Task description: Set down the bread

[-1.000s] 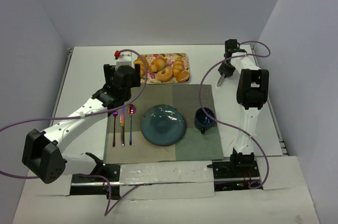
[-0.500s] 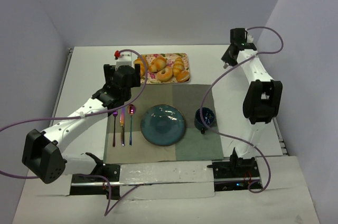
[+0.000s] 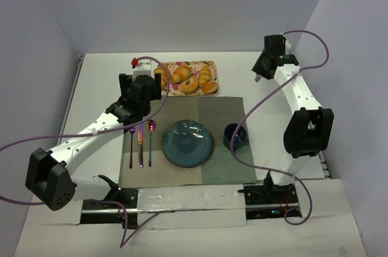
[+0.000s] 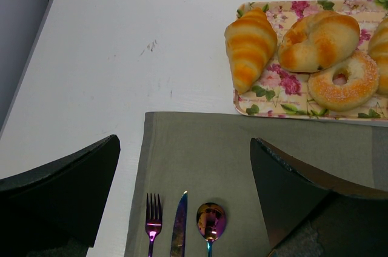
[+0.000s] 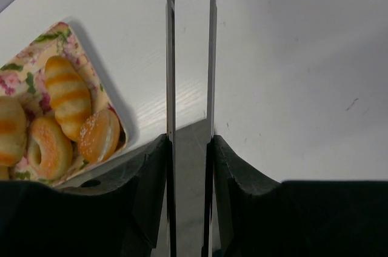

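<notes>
Bread [image 5: 100,134]: on the flowered tray [image 4: 276,90] at the worktop's far edge, at the tray's near-right corner.
Right gripper [image 5: 190,2]: far-right area, jaws narrow, holding metal tongs.
Left gripper [image 4: 185,148]: jaws wide, empty.
Advice: straddle the bun alone with the tongs, avoiding the doughnut [image 5: 47,146].

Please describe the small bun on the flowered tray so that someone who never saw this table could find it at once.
At the far side of the table lies a flowered tray of pastries. The bread sits in its corner nearest the blue cup: a small plain orange oval, unlike the striped roll and the ring doughnut beside it.
</notes>
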Motion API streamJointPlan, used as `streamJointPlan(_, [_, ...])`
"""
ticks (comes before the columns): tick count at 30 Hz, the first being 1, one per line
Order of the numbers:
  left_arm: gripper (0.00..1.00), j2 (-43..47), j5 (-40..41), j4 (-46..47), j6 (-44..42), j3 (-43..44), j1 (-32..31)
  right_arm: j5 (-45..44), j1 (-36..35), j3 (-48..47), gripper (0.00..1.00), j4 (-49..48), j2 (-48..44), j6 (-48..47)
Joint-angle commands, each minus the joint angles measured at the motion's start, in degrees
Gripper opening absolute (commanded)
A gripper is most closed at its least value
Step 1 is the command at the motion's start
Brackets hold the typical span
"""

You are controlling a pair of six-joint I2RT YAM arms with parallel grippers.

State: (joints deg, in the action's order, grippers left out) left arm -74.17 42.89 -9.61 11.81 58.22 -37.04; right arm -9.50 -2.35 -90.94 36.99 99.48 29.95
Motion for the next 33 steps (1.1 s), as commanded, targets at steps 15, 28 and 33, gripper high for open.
streamJointPlan(15, [0.99, 1.3, 0.4, 1.3, 0.4, 1.7, -0.2, 6.6, -12.0, 5.7, 0.41, -0.9, -17.8, -4.8])
streamJointPlan(28, [0.99, 1.5, 0.4, 1.3, 0.4, 1.7, -0.2, 8.4, -20.0, 10.8, 0.43, -1.9, -19.6, -6.3])
streamJointPlan(33, [0.99, 1.5, 0.4, 1.3, 0.4, 1.7, -0.2, 8.8, -22.0, 10.3, 0.43, -2.5, -17.3, -6.1])
